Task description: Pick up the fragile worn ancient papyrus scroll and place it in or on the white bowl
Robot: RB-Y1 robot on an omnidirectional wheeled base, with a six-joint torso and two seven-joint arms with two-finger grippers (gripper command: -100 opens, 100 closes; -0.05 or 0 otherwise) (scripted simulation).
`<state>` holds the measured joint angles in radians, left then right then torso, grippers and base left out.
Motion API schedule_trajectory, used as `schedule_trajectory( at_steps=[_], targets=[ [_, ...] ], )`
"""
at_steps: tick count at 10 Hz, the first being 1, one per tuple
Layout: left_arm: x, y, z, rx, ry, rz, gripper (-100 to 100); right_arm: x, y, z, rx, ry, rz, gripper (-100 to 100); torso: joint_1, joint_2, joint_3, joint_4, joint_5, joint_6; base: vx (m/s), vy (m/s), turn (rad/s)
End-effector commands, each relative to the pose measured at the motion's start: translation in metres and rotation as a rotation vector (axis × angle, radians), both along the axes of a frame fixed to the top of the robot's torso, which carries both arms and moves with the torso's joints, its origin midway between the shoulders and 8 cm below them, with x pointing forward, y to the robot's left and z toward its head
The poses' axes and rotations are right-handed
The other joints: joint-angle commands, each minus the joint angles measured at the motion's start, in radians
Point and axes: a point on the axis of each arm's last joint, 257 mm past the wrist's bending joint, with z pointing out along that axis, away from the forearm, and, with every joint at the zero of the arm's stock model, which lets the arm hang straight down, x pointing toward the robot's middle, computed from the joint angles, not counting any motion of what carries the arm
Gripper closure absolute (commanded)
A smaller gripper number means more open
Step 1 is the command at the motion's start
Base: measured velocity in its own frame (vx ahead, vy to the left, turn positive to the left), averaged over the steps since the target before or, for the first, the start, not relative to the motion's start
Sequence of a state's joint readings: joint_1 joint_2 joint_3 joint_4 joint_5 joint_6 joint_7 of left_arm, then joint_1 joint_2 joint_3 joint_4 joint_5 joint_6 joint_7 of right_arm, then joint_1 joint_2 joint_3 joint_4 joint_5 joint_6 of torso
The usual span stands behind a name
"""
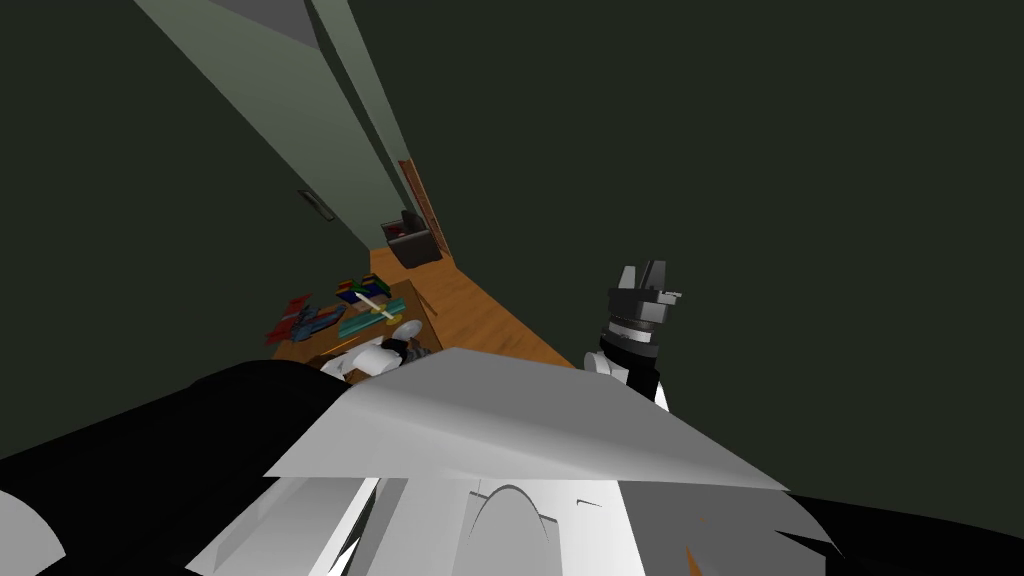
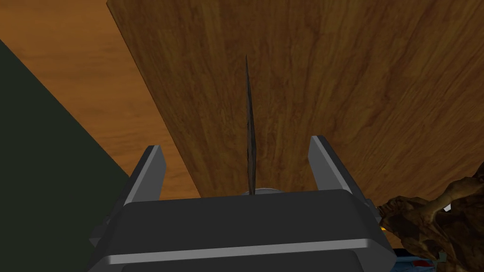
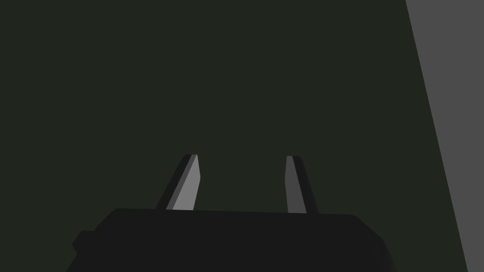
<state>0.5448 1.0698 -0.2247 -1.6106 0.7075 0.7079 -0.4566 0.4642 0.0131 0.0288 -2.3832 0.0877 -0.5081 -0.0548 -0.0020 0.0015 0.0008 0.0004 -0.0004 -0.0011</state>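
Jaws, L gripper (image 2: 236, 144): spread wide, gripping nothing. Its fingers (image 2: 152, 165) stand either side of item 1 and touch neither face. R gripper (image 3: 242, 157): also spread, empty, raised at robot's right, well apart from the work.

1. Thin dark sliver (image 2: 249, 123): brown, worn-looking, seen edge-on. Runs from gripper body out over table (image 2: 340, 85), approx. midway btw the fingers. Prob. the scroll; an edge alone can't confirm it.
2. Pale rim (image 2: 261, 191): curved, light grey, peeks over gripper body at sliver's near end. Poss. the bowl; too little shows.
3. Pale rod (image 1: 372, 303): lies across coloured flat items (image 1: 310, 320) on the table in head view. Alt. candidate for the scroll.
4. Gnarled brown object (image 2: 435, 222): near gripper body, to one side.
5. Floor (image 2: 66, 71): orange wood beyond the table edge, which passes close by one finger.

Stage (est.): no grasp made; sliver sits free btw fingers.

Risks (est.):
- Hard closure on so thin a piece: cracks or buckles it.
- Off-centre closure: one finger hits first, tips or skids it toward table edge, then floor.
- Wrist swing: clips item 4.
- Wrong ID btw items 1 and 3: wrong thing lifted.
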Motion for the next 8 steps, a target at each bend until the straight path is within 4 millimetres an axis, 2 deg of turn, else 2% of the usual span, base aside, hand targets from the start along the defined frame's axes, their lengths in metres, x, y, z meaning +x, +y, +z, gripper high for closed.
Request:
schedule_trajectory(
  at_steps=[1, 8],
  targets=[
    [0.0, 0.008, -0.005, 0.0, -0.002, 0.014, -100, 0.0, 0.0, 0.0, 0.0, 0.0, 0.0, 0, 0.0, 0.0, 0.0, 0.0, 0.0, 0.0, -0.016, -0.028, -0.047],
    [-0.005, 0.027, -0.014, 0.0, 0.0, 0.023, -100, 0.0, 0.0, 0.0, 0.0, 0.0, 0.0, 0, 0.0, 0.0, 0.0, 0.0, 0.0, 0.0, -0.007, -0.025, -0.03]
  ],
)
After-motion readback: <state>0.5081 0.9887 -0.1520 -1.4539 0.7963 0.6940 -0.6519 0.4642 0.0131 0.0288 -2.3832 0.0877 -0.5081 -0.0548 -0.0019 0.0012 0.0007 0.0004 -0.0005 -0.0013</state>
